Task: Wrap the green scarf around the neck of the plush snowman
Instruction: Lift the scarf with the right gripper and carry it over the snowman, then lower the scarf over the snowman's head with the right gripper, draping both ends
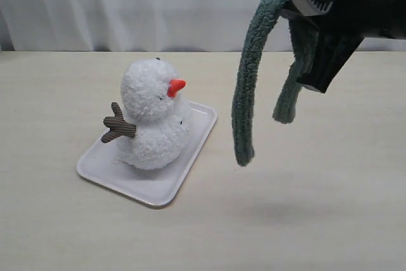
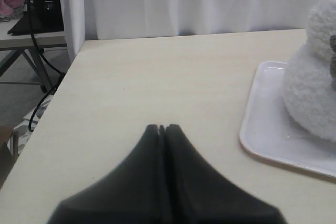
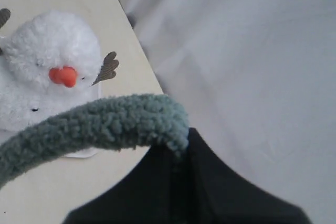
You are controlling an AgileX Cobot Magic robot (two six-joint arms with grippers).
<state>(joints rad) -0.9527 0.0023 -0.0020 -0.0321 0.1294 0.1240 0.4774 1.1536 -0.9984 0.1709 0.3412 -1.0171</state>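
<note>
The plush snowman (image 1: 151,117) sits upright on a white tray (image 1: 111,176), its orange nose pointing right and a brown twig arm on its left. High at the top right, my right gripper (image 1: 287,6) is shut on the green scarf (image 1: 248,87), which hangs in two strands well clear of the table, right of the snowman. In the right wrist view the scarf (image 3: 100,124) bends out of the right gripper (image 3: 181,148) with the snowman (image 3: 47,66) beyond it. My left gripper (image 2: 161,128) is shut on nothing, well above the table, left of the tray (image 2: 262,129) and snowman (image 2: 315,87).
A white curtain (image 1: 158,4) hangs behind the beige table (image 1: 304,220). In the left wrist view the table's far-left edge (image 2: 63,85) drops off, with a desk, cables and clutter beyond it.
</note>
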